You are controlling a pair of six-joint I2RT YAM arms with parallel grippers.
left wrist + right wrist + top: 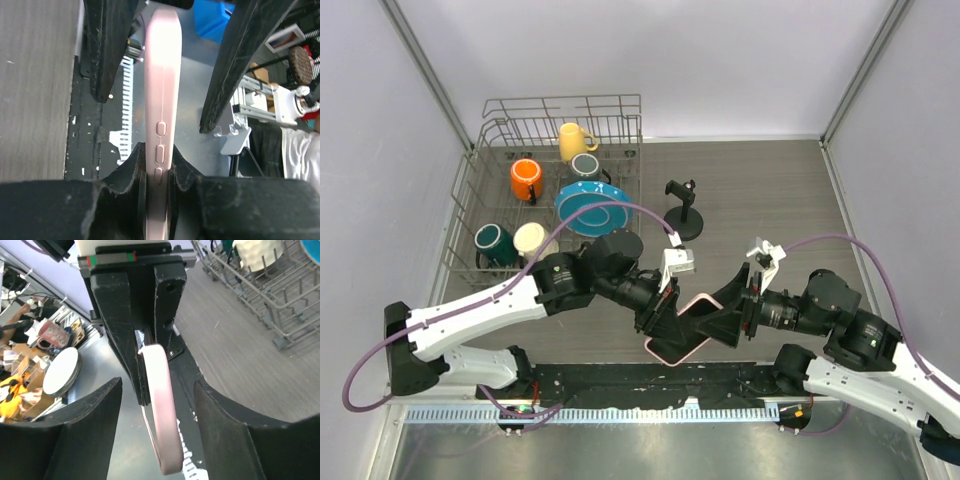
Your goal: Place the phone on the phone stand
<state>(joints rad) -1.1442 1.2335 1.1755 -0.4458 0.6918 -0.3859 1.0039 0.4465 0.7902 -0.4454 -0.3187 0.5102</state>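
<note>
Phone held between the arms, on the near side of the stand

The left end effector (pixel 663 316) is clamped on the phone's (pixel 682 330) flat faces, holding it in the air well apart from the stand (pixel 683 212). The right end effector (pixel 715 318) is spread apart around it and looks clear. I'd back the right one straight off, then carry the phone over the stand's cradle.

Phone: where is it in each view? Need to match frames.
Top external: the phone sits low centre of the picture.
Left wrist: centre, edge-on, a vertical pink strip.
Right wrist: centre to bottom, pink edge curving down.
Shared landmark: the left gripper clamped on it, at the bottom in left wrist, at the top in right wrist.
</note>
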